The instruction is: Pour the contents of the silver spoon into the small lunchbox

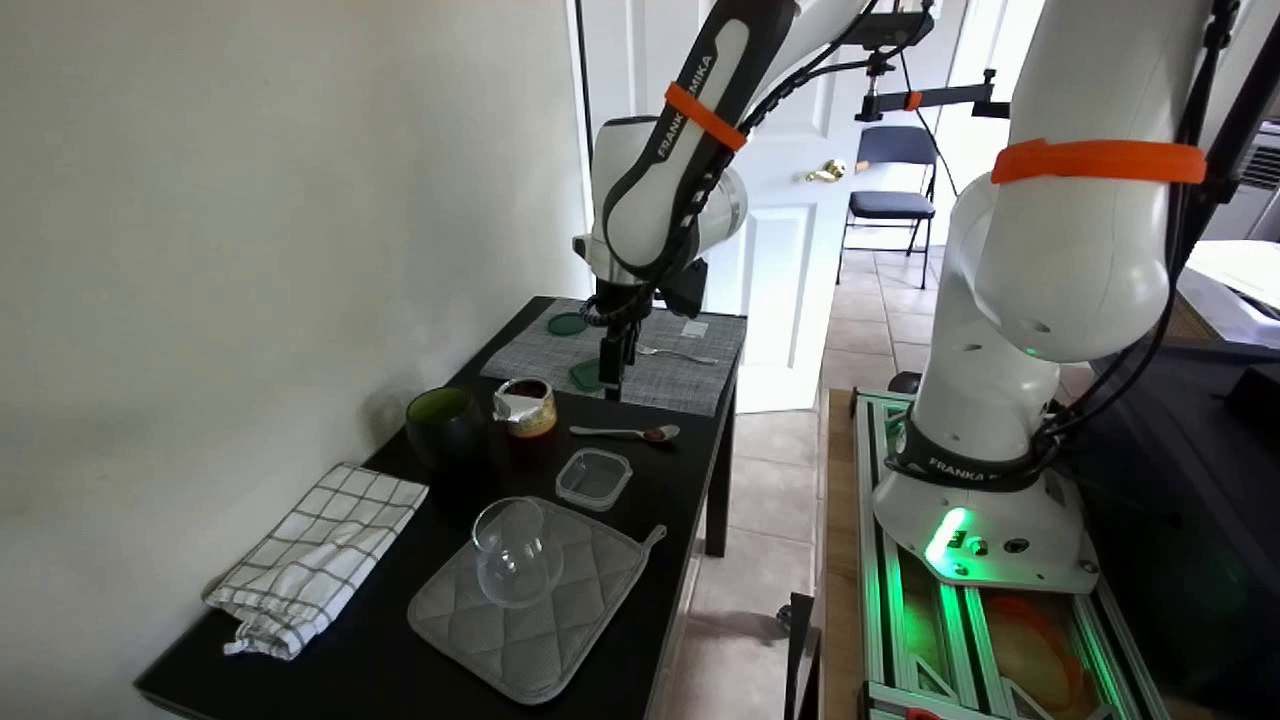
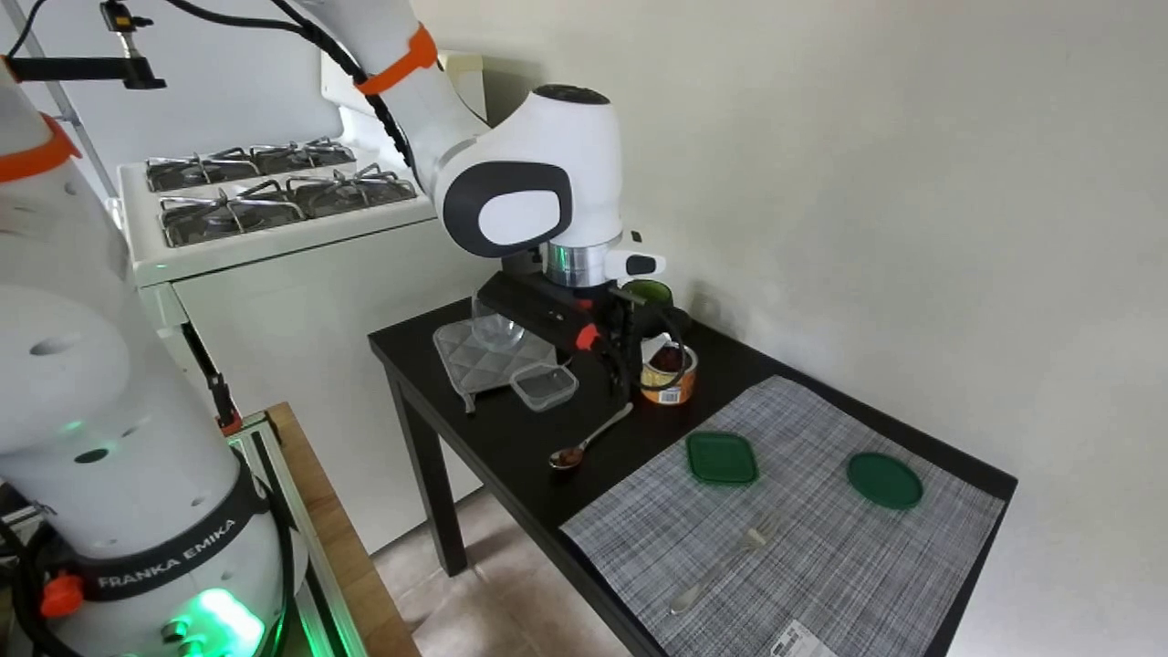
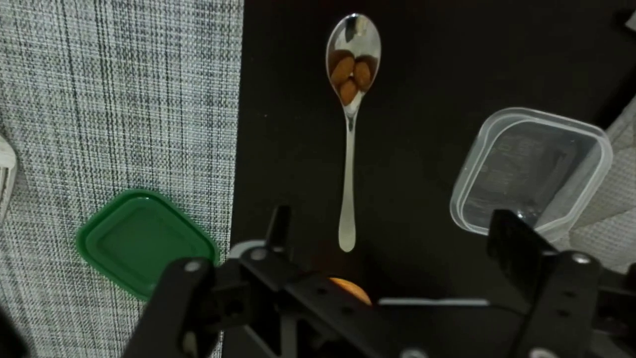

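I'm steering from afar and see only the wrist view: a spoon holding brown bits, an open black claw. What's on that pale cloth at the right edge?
Observer: A clear glass bowl stands on that quilted pad.
Visitor: Besides that green square, anything green on the woven mat?
Observer: Yes, a round green lid lies there too.
Visitor: And anything well away from my claw and spoon?
Observer: A white checked towel, lying beside the pad.

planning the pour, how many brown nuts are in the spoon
3 show in the silver spoon: one nut beside another nut, a third nut nearest the handle; others could hide beneath.
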Available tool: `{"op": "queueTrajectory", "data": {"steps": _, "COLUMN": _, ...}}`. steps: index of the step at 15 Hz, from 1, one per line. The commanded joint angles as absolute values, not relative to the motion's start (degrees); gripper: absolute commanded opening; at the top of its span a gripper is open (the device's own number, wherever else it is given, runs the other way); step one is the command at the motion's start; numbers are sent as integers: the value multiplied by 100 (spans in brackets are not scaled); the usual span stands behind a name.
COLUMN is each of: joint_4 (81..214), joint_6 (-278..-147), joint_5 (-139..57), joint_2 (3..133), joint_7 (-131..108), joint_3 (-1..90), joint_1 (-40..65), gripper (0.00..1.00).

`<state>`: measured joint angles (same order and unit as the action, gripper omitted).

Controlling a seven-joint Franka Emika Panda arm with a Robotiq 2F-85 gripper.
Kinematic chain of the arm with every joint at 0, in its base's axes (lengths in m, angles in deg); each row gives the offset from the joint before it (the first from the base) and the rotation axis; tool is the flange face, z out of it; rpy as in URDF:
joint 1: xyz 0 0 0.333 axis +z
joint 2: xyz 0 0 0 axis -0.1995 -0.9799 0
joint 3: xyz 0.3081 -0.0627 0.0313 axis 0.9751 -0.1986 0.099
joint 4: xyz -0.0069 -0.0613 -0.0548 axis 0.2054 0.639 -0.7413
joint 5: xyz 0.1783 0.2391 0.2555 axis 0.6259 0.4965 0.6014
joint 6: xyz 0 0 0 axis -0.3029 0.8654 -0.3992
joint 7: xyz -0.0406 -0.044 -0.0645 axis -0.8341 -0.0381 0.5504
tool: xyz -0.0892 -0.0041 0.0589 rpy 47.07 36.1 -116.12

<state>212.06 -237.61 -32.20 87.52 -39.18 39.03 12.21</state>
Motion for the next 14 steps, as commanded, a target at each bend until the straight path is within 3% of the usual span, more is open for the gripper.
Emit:
{"op": "queueTrajectory", "data": {"steps": 1, "joint_4": 21063, "joint_6": -24065, "joint_5": -2998, "joint_2": 8298, "joint_7": -4002, "joint_3": 4096, "joint_1": 1150, "gripper": 100}}
{"op": "queueTrajectory", "data": {"steps": 13, "joint_4": 20698, "joint_6": -24998, "joint_5": -3198, "joint_2": 7098, "joint_7": -3875, "joint_3": 4713, "joint_1": 444, "gripper": 100}}
{"op": "queueTrajectory", "data": {"steps": 14, "joint_4": 20662, "joint_6": -25026, "joint_5": -3204, "joint_2": 7022, "joint_7": -3870, "joint_3": 4780, "joint_1": 368, "gripper": 96}}
